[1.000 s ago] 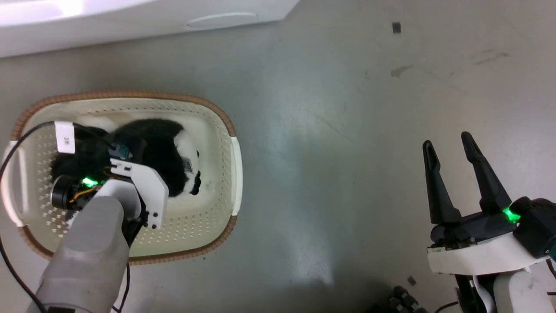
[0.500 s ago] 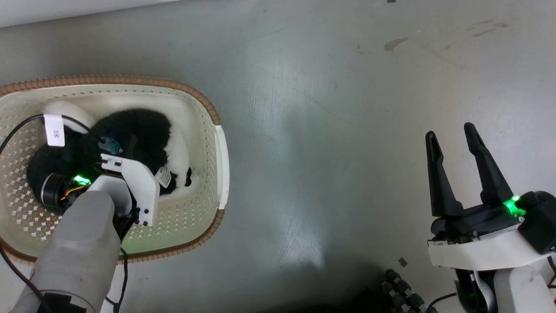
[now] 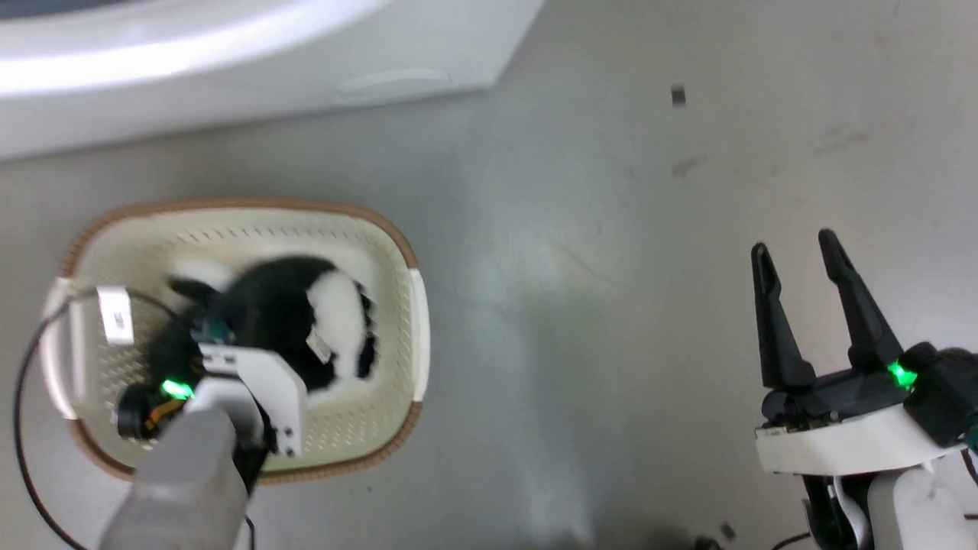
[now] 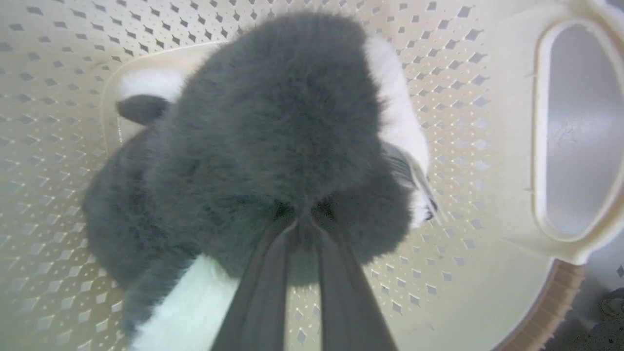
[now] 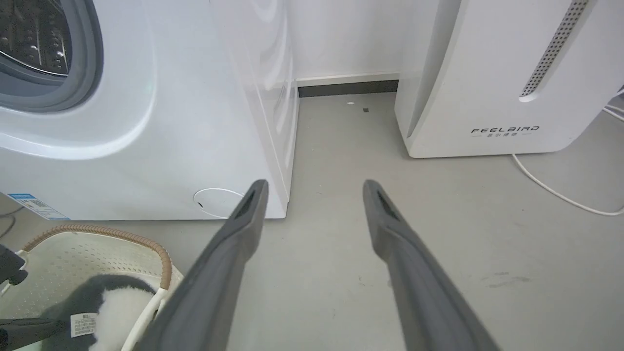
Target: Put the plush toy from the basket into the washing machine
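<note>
A grey floor (image 3: 573, 305) runs up to the white washing machine (image 5: 146, 122), whose grey door seal and steel drum show at the upper left of the right wrist view. The left gripper (image 4: 303, 220) reaches down into the basket (image 3: 419, 321). Its jaws are drawn together, pinching the black fur of the plush toy (image 4: 282, 122). The toy is inside the basket, with black fur in the middle, white patches at its edges and a small white tag (image 5: 82, 324) on its side. The basket stands on the floor near the washer's front. The right gripper (image 3: 793, 243) hovers well apart over bare floor, jaws apart and holding nothing. Beyond it stands a white appliance labelled FEELBIRD (image 5: 487, 73), with a white cable (image 5: 551, 192) on the floor beside it.
</note>
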Available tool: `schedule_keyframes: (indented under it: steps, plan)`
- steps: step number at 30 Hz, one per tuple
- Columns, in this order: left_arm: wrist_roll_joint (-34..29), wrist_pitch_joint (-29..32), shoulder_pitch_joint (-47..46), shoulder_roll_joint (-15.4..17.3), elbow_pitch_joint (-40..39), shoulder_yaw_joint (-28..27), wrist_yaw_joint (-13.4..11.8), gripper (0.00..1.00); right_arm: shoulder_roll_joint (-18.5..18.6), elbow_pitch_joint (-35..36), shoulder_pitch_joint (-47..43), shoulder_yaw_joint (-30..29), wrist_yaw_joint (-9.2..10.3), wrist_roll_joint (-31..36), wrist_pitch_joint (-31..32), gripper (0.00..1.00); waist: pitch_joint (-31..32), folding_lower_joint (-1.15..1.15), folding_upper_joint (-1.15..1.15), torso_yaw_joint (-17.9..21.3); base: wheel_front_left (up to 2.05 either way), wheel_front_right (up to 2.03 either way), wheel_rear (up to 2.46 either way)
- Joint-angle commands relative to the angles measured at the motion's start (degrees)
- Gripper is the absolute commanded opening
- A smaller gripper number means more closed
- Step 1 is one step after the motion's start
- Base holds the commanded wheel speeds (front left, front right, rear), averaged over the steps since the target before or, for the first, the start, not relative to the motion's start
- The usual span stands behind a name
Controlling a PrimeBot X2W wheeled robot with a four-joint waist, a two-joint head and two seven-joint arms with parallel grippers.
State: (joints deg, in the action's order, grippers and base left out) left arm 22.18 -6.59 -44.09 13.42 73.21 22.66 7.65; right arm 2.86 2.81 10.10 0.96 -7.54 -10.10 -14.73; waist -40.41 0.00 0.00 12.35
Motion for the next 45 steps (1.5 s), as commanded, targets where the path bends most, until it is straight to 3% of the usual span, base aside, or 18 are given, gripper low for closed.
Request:
schedule_keyframes:
  steps: [1, 12, 20, 32, 45]
  plan:
    - [1.0, -1.5, 1.5, -0.7, -0.4, 0.1, -0.2, 0.0, 0.0, -0.4, -0.9, -0.3, 0.05, 0.7, -0.3, 1.0, 5.4, 0.0, 0.0, -2.0, 0.0, 0.0, 0.0]
    - [5.8, -7.5, 9.3, -3.1, -5.0, 2.1, -0.2, 0.0, 0.0, -2.1, -4.6, -1.0, 0.05, 2.9, -0.3, 1.0, 16.7, 0.0, 0.0, -5.5, 0.0, 0.0, 0.0]
    - [7.0, -8.4, 14.8, -2.3, -13.1, 1.4, -0.2, 0.0, 0.0, -2.8, -7.4, -1.3, 0.05, 3.9, -0.3, 1.0, 23.0, 0.0, 0.0, -8.5, 0.0, 0.0, 0.0]
    - [0.9, -8.4, 27.2, -2.3, -38.0, -8.3, -3.0, 0.0, 0.0, -2.8, -10.1, -1.7, 0.05, 4.7, -0.3, 1.0, 29.2, 0.0, 0.0, -11.3, 0.0, 0.0, 0.0]
    - [-5.8, -8.4, 32.6, -6.1, -62.3, -20.2, -2.1, 0.0, 0.0, -1.8, -10.0, -1.0, 0.05, 4.3, -0.3, 1.0, 28.9, 0.0, 0.0, -9.8, 0.0, 0.0, 0.0]
